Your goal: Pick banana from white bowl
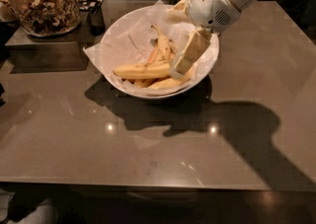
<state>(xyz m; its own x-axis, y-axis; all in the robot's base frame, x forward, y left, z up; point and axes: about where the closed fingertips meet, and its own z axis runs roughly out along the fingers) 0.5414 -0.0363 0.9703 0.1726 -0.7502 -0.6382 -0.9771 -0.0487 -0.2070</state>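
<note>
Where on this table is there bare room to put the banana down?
Bare table lies in front of the bowl and right of it. It is crowded back left by the jar, and inside the bowl, where the pincer hangs by the banana.

Jaws over banana (143, 71) in white bowl (148, 93)
</note>
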